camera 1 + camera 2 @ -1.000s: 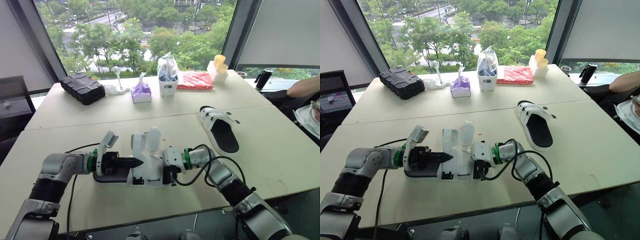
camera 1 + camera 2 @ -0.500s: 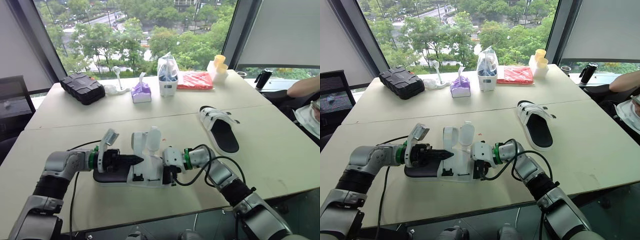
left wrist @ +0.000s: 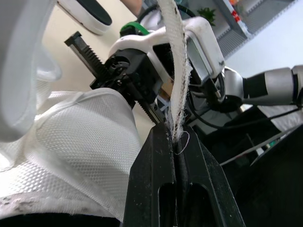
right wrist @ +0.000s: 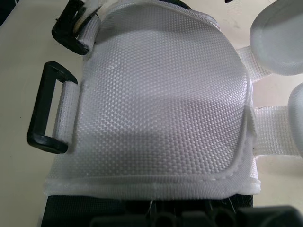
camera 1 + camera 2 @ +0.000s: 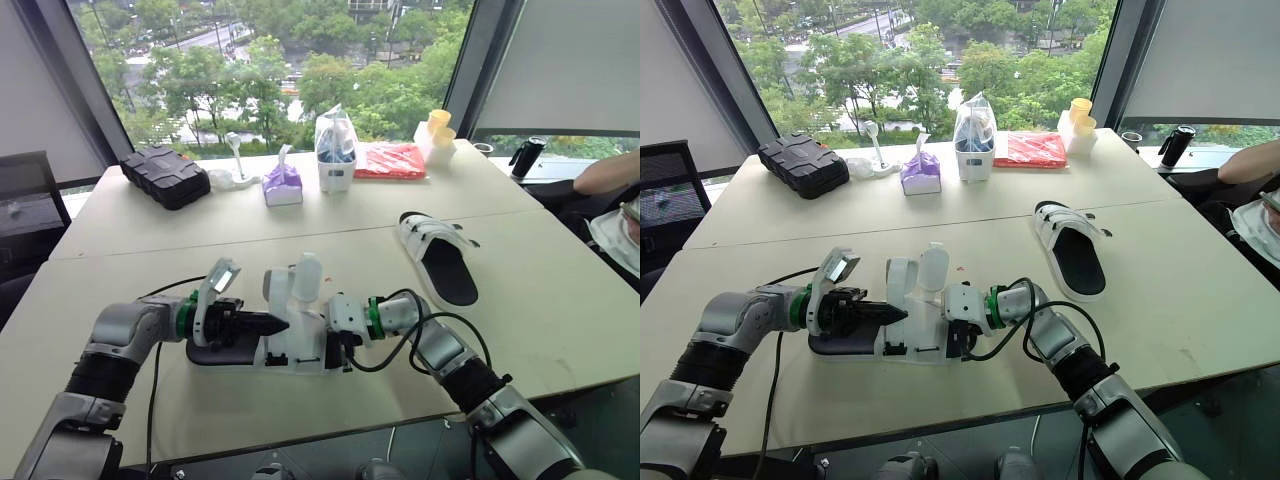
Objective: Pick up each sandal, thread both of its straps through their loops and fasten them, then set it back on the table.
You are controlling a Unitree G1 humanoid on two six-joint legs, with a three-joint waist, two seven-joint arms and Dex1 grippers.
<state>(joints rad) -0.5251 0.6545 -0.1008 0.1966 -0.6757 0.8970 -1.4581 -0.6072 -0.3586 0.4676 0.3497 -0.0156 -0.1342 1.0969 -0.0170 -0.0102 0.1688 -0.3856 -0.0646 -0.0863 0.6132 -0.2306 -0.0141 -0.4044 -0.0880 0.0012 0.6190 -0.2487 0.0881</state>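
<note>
So the robot's mid-way through the first sandal (image 5: 300,352), which sits at the near edge of the desk (image 5: 200,232) between its two arms, sole flat on the top rather than lifted. The left pincer (image 5: 280,322) is pressed together on the edge of one white strap (image 3: 175,71), pinching it thin. The right pincer (image 5: 340,348) is up against the other end of the sandal; I honestly can't tell if it's clamped on or just bracing it. Both straps stick up loose, and the black loop (image 4: 47,113) on the side looks empty, as does the one next to it, so I'd say nothing's threaded or fastened yet on this one. The other sandal (image 5: 445,265) lies well apart on the robot's right, untouched by either arm. Can't make out whether its straps are done, so at best we're under halfway. The desk is really two pale beige tops pushed together with a seam across. Along the back by the window there's a black case (image 5: 165,176), a purple tissue pack (image 5: 283,186), a bagged white tub (image 5: 336,152), a red packet (image 5: 390,160), some yellow cups (image 5: 438,128) and a dark bottle (image 5: 526,156). Big windows, trees outside, and someone's arm (image 5: 610,175) resting at the far right.
</note>
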